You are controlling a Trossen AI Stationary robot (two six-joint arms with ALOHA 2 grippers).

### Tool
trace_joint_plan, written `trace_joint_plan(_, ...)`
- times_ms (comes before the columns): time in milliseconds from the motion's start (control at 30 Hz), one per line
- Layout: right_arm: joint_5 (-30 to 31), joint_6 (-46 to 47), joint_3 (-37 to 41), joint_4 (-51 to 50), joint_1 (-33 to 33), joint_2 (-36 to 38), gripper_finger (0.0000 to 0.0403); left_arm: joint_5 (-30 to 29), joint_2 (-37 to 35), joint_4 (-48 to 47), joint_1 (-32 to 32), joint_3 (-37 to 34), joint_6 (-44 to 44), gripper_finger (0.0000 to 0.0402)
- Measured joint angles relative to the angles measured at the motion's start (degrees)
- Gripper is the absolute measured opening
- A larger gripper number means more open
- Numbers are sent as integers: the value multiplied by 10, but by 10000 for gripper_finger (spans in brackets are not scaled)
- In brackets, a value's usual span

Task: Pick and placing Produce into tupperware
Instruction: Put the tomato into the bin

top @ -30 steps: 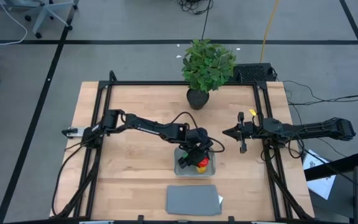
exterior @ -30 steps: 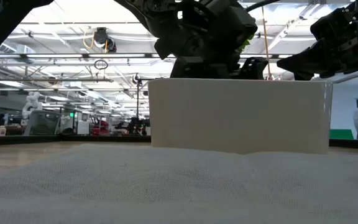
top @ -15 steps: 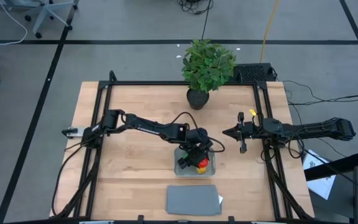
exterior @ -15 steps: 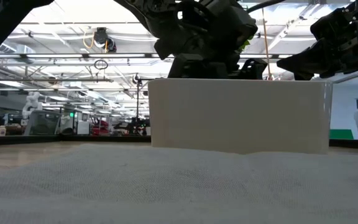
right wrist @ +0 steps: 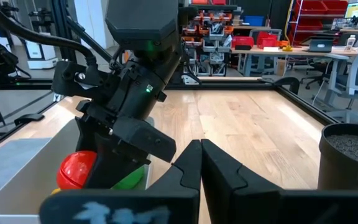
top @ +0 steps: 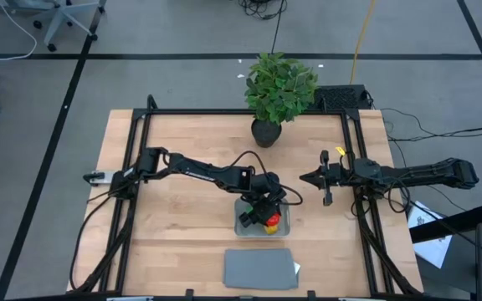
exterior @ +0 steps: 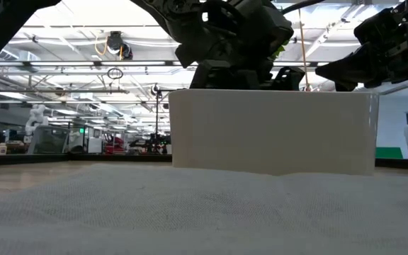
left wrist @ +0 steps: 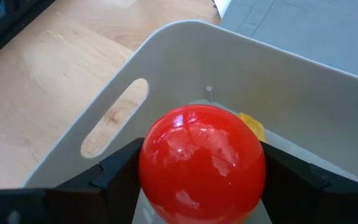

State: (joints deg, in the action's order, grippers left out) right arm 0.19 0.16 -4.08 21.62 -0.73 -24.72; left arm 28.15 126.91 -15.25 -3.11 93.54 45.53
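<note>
The red ball (left wrist: 201, 163) is pinched by the left gripper (top: 268, 211) inside the tupperware (top: 245, 221), by the yellow piece (left wrist: 252, 126). The right gripper (right wrist: 201, 163) is pressed together, well apart, empty.

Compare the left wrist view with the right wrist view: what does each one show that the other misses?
Left wrist only: the tupperware wall's handle slot.

Right wrist only: the left gripper seen from outside, the green piece beside the red ball, the right gripper shut, and the plant pot.

Both: the red ball between the left gripper's fingers, inside the tupperware.
</note>
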Motion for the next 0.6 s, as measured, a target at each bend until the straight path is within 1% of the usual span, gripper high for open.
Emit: trace_joint_plan(600, 0, -4, 0, 0, 0, 0, 0, 1, 0, 0, 0, 0, -12, 269)
